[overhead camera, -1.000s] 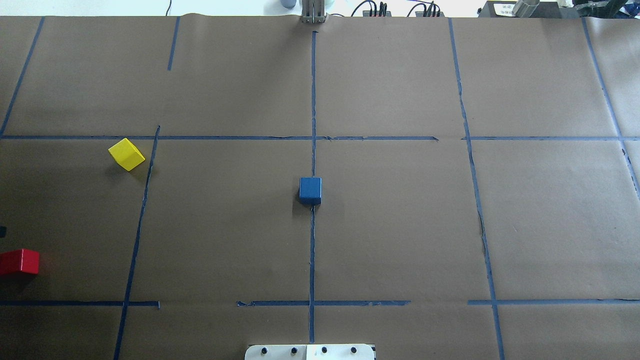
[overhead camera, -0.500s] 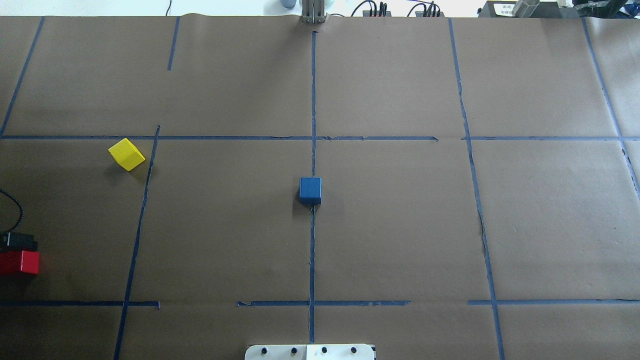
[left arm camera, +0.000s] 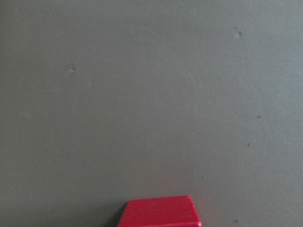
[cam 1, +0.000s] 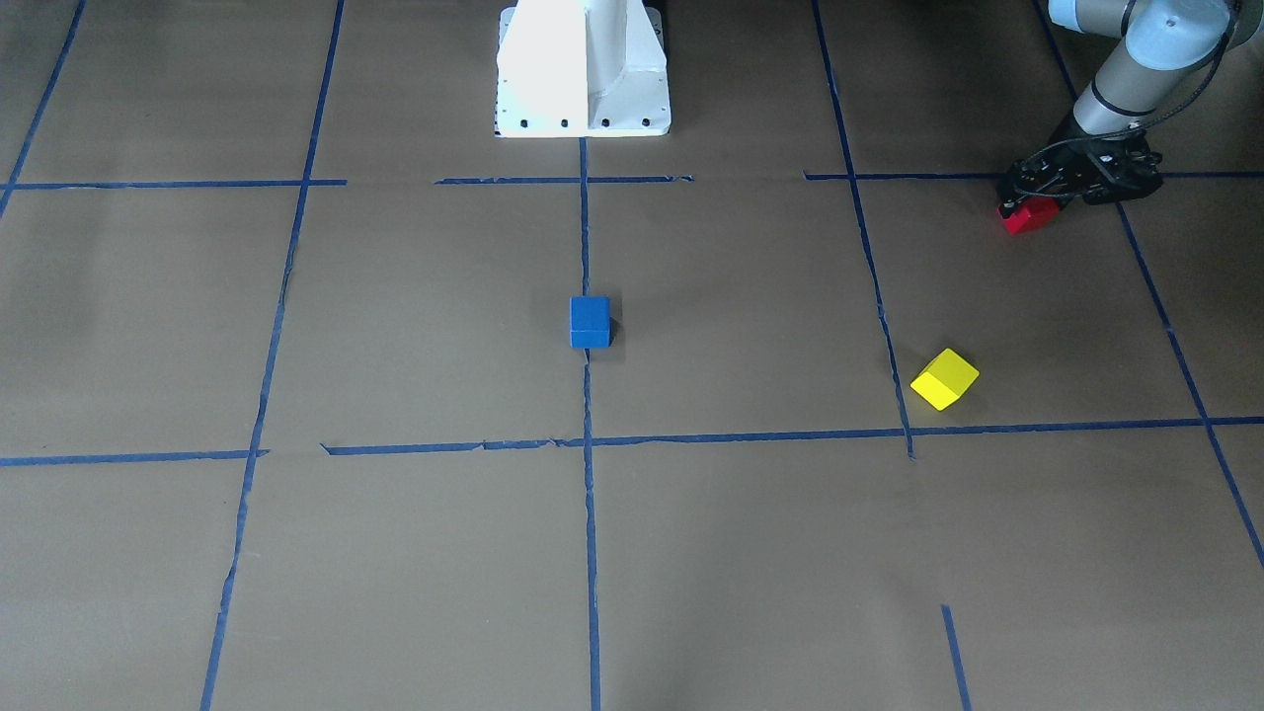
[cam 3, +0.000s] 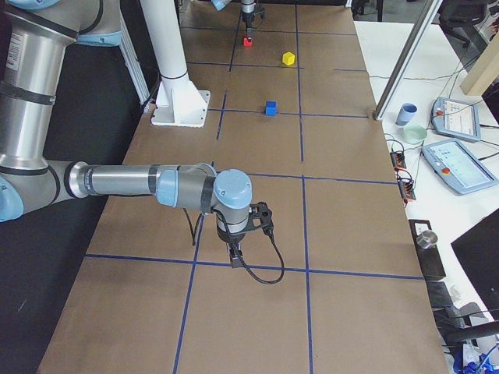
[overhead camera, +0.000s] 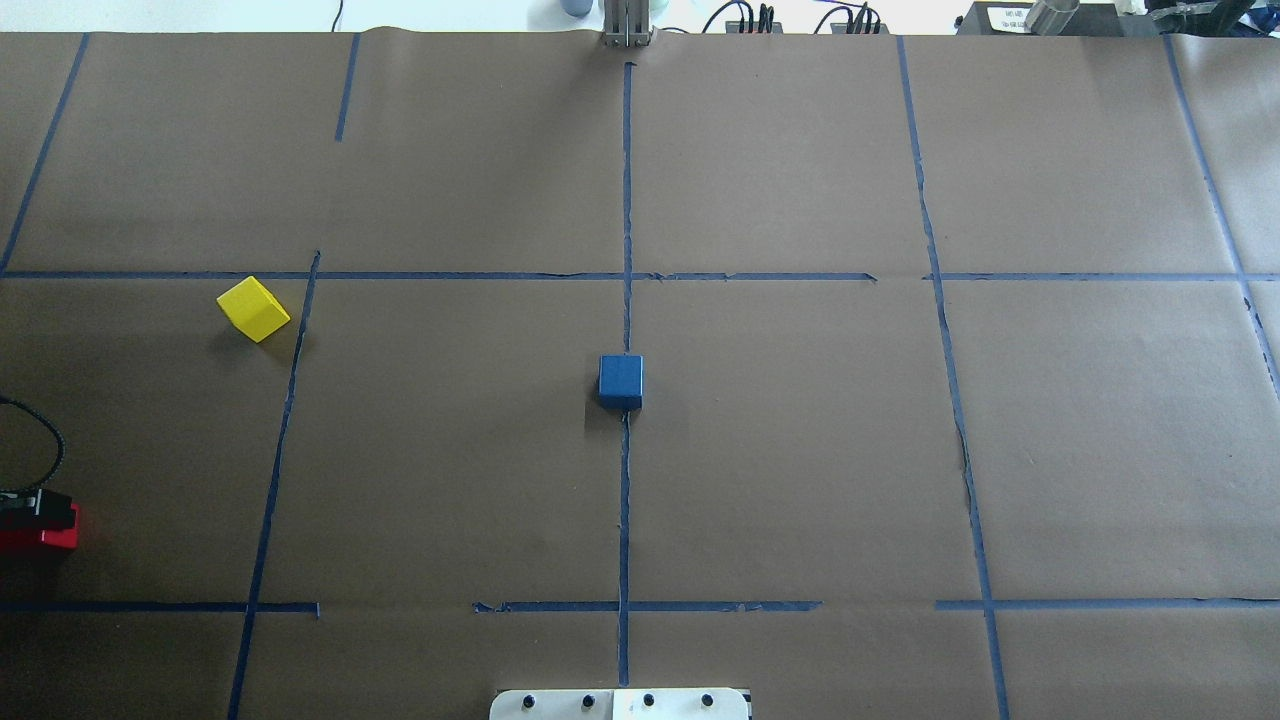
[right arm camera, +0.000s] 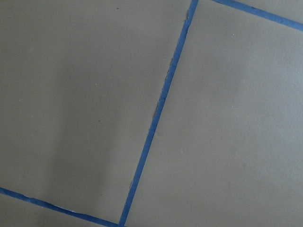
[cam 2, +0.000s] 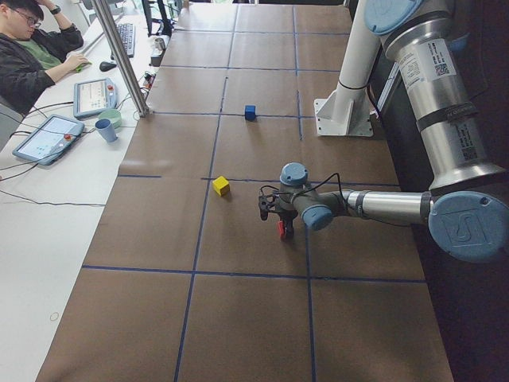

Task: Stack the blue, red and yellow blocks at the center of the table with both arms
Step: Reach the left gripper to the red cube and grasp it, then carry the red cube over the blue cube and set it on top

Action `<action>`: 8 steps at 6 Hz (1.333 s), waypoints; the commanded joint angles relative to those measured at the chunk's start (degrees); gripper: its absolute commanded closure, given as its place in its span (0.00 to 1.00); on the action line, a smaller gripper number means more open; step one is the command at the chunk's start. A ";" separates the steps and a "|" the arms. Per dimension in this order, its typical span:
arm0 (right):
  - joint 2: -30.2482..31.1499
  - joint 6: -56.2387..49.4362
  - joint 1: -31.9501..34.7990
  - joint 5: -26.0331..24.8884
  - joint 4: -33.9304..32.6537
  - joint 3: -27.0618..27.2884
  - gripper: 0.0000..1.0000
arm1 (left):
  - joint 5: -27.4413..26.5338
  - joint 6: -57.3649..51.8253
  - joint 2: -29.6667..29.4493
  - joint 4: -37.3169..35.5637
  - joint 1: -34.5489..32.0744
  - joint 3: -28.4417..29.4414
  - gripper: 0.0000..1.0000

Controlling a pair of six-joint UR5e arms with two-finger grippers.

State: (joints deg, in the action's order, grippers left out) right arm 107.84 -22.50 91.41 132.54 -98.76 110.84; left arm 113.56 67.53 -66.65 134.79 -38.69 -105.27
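Note:
The blue block point(overhead camera: 620, 381) sits at the table's centre on the middle tape line, also in the front-facing view point(cam 1: 590, 322). The yellow block point(overhead camera: 253, 308) lies turned at an angle, far left of it. The red block point(overhead camera: 48, 539) sits at the left edge. My left gripper point(cam 1: 1030, 197) is low over the red block point(cam 1: 1027, 216), jaws apart on either side of its top. The left wrist view shows the block's top point(left arm camera: 161, 212) at the bottom edge, with no fingers visible. My right gripper point(cam 3: 234, 251) hangs over bare paper, and I cannot tell whether it is open or shut.
The robot's white base point(cam 1: 583, 69) stands at the near edge in front of the blue block. Blue tape lines point(overhead camera: 625, 200) divide the brown paper into cells. An operator point(cam 2: 32, 56) sits at a side desk with tablets and cups.
My left gripper has come in from the left edge and dropped down over the red block, covering more of its top. The blocks have not moved.

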 commanded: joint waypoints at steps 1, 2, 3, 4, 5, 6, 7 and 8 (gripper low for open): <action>0.00 0.00 0.00 0.00 -0.02 -0.01 0.00 | 0.00 -0.11 -0.15 -0.06 0.10 -0.37 0.97; 0.00 0.00 0.00 0.00 0.06 -0.01 0.00 | 0.35 -0.20 -0.41 -0.32 0.10 -2.55 1.00; 0.00 0.00 0.00 0.00 0.06 -0.09 0.00 | 0.26 -0.55 -2.24 -0.41 0.10 -5.27 1.00; 0.00 0.09 0.00 0.00 -0.02 -0.01 0.00 | 0.00 -0.55 -5.56 -0.67 2.28 -6.52 1.00; 0.00 0.09 0.00 0.00 0.06 -0.09 0.00 | 0.00 -0.55 -12.21 -7.20 2.91 -8.36 1.00; 0.00 0.09 0.00 0.00 0.06 -0.01 0.00 | -0.18 -0.64 -22.02 -18.66 2.92 -10.03 1.00; 0.00 0.09 0.00 0.00 -0.02 -0.01 0.00 | -0.27 -0.64 -33.08 -27.39 4.31 -9.09 1.00; 0.00 0.09 0.00 0.00 0.06 -0.01 0.00 | -0.35 -1.34 -46.94 -39.05 4.76 -5.95 1.00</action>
State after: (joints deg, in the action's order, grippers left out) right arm 107.85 -22.41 91.41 132.54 -98.74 110.83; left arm 113.30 66.66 -101.05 106.37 -34.56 -113.39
